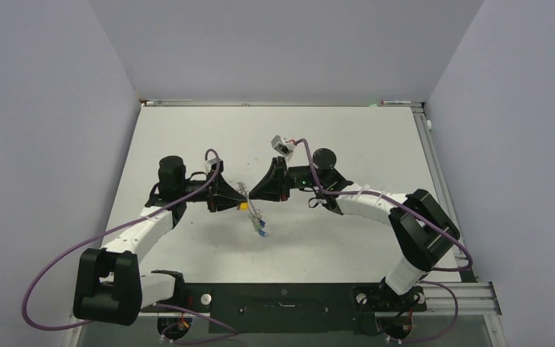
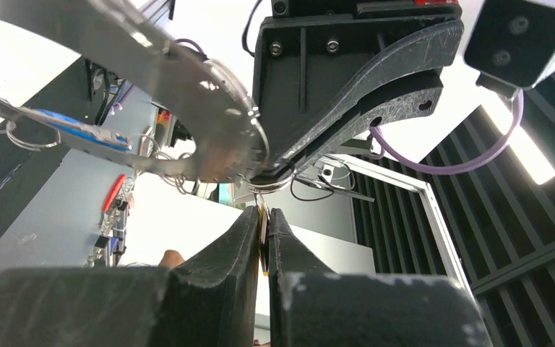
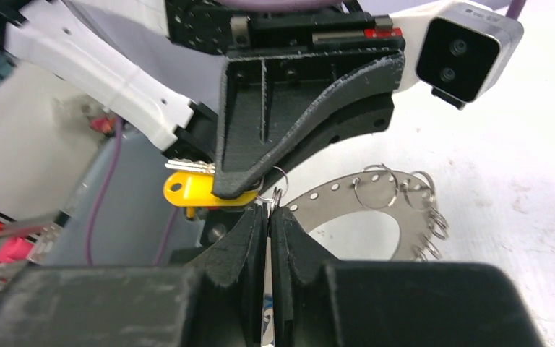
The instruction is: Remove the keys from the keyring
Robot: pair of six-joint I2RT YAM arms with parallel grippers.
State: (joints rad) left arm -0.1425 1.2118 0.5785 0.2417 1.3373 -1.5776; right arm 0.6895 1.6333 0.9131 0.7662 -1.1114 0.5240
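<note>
Keyring (image 3: pixel 376 210) is caught at its rim by the right claw (image 3: pixel 267 213). That claw's two fingers are pressed together with barely a sliver between them, just where a small wire loop (image 3: pixel 277 194) passes through the disc's edge. Whether the pads bite the loop or the metal itself is hard to tell.

Tip to tip with it, the left claw (image 2: pixel 262 215) is clamped tight on the yellow key (image 3: pixel 191 189). A thin strip of yellow shows between its fingers in its own wrist view. From the right wrist, the yellow plastic head, with its hole, sticks out sideways from under those fingertips.

The disc is flat grey metal with small holes along its edge. It curves away from the pinch point, and more wire loops (image 3: pixel 426 217) are strung round its far rim.

From above, the two arms reach in from either side and meet over the middle of the white worktop (image 1: pixel 332 144), the ring between them. The blue keys (image 1: pixel 260 231) trail from it toward the near edge. The top view does not show whether they hang free or touch the surface.
</note>
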